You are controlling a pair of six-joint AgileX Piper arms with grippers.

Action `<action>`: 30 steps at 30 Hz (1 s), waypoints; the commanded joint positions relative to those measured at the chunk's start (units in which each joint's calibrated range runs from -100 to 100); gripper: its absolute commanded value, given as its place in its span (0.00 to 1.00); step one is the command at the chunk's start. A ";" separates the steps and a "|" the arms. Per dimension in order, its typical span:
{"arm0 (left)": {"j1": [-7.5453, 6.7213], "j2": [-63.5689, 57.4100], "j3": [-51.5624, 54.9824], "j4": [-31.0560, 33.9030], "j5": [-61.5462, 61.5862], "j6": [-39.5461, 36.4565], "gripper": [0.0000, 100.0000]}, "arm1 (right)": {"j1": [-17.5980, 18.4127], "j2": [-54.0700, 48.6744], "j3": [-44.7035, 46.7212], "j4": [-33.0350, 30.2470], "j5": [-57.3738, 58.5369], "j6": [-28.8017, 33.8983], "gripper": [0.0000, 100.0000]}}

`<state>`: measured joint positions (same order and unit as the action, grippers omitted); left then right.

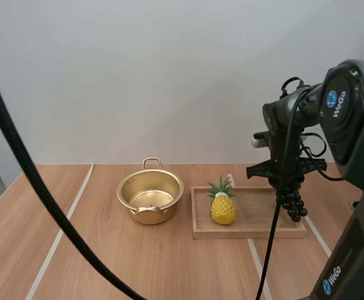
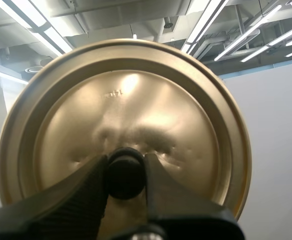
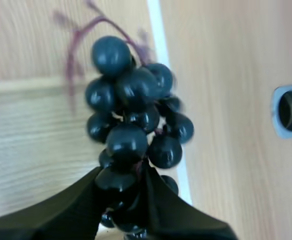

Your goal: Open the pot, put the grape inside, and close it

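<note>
A gold pot [image 1: 150, 197] stands uncovered on the table, left of the wooden tray [image 1: 250, 226]. Its gold lid [image 2: 125, 115] is held up in the air by my left gripper [image 2: 125, 172], whose fingers are shut on the black knob [image 2: 125, 172]. My right gripper [image 1: 285, 187] hangs above the tray's right end, shut on a bunch of dark grapes [image 1: 293, 205]. In the right wrist view the grapes [image 3: 133, 130] dangle from the fingertips over the tray's edge and the bare table beside it.
A yellow toy pineapple [image 1: 223, 204] stands on the left half of the tray. White tape lines [image 1: 63, 228] run across the wooden table. A small round hole [image 3: 291, 110] in a grey fitting sits in the table right of the tray.
</note>
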<state>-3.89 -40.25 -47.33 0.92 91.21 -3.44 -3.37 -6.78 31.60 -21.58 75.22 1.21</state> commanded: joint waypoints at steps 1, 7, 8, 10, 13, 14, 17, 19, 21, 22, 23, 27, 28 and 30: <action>-0.15 0.32 -0.28 0.65 -0.37 -0.15 0.00 | -0.16 -3.96 0.01 -0.81 -1.32 -0.46 0.00; -0.15 0.32 -0.28 0.65 -0.37 -0.15 0.00 | -0.16 -9.65 -0.12 -0.57 -5.51 -3.03 0.00; -0.15 0.32 -0.28 0.65 -0.37 -0.15 0.00 | -0.16 -10.51 -0.12 -0.57 -6.11 -3.39 0.00; -0.15 0.32 -0.28 0.42 -0.48 0.48 0.00 | -0.16 -12.10 -0.12 -0.57 -6.69 -4.32 0.00; -0.15 0.32 -0.28 -0.38 -0.48 1.76 0.00 | -0.16 -13.94 -0.12 -0.57 -7.26 -5.73 0.00; -0.15 0.32 -0.28 -0.48 -0.48 1.75 0.00 | -0.16 -14.44 -0.12 -0.57 -7.69 -6.27 0.00; -0.15 0.32 -0.28 -0.48 -0.48 1.75 0.00 | -0.16 -15.99 -0.12 -0.34 -10.17 -8.24 0.00; -0.15 0.32 -0.28 -0.48 -0.48 1.75 0.00 | -0.16 -17.21 -0.12 -0.02 -12.89 -9.67 0.00; -0.15 0.32 -0.28 -0.92 -0.28 1.75 0.00 | -0.16 -18.09 -0.12 -0.02 -16.73 -10.77 0.00; -0.15 0.32 -0.28 -0.92 -0.10 1.75 0.00 | -0.16 -18.52 -0.28 -0.02 -18.80 -11.08 0.00; -0.15 0.32 -0.28 -0.92 -0.10 1.75 0.00 | -0.16 -18.65 -0.76 0.45 -20.59 -11.56 0.00; -0.15 0.32 -0.28 -0.92 -0.10 1.75 0.00 | -0.16 -18.65 -5.44 4.09 -21.20 -11.79 0.00; -0.15 0.32 -0.28 -0.92 -0.10 1.75 0.00 | -0.16 -18.65 -6.87 5.38 -21.20 -12.53 0.00; -0.15 0.32 -0.28 -0.92 0.09 1.75 0.00 | -0.16 -18.65 -9.27 10.59 -20.84 -16.72 0.00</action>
<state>-3.89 -40.25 -47.33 0.92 91.35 -1.56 -3.37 -24.45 25.07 -15.47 55.88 -12.04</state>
